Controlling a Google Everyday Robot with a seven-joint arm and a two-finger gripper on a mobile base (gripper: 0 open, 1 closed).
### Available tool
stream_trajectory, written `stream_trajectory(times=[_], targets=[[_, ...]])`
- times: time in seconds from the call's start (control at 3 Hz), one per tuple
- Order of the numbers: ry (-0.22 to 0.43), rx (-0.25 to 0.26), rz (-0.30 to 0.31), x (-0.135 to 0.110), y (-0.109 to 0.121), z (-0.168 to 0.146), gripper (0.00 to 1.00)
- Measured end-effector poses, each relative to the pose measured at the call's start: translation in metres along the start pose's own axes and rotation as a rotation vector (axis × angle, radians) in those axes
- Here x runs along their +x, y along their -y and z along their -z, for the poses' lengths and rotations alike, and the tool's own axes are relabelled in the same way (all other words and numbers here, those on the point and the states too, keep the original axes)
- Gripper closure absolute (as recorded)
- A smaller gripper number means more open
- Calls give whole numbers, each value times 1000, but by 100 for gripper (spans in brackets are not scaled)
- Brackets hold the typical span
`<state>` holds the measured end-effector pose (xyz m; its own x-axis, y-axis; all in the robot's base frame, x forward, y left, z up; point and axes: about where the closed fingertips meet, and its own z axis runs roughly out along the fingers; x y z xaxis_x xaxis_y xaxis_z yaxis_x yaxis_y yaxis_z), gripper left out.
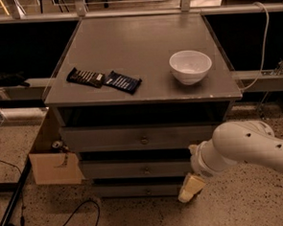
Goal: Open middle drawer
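Observation:
The grey cabinet (128, 53) has three stacked drawers facing me. The middle drawer (116, 170) is a wide grey front with a small round knob (146, 170), and it looks closed. The top drawer (104, 138) sits above it and the bottom drawer (132, 189) below it. My gripper (191, 188), cream-coloured at the end of the white arm (249, 146), hangs low at the cabinet's front right. It is beside the right ends of the middle and bottom drawers, right of and below the knob, and not touching it.
A white bowl (190, 66) and two dark snack bars (104, 80) lie on the cabinet top. A cardboard box (56, 167) holding a can stands at the cabinet's left side. A black cable (62, 225) and a pole (15, 202) lie on the speckled floor.

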<state>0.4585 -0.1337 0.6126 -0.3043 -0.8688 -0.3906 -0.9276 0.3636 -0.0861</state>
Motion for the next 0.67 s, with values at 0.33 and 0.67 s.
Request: stream_trajectory(times=[0.33, 0.67], targets=[[-4, 98, -24, -1, 28, -12, 0], [-4, 102, -26, -1, 28, -12, 0]])
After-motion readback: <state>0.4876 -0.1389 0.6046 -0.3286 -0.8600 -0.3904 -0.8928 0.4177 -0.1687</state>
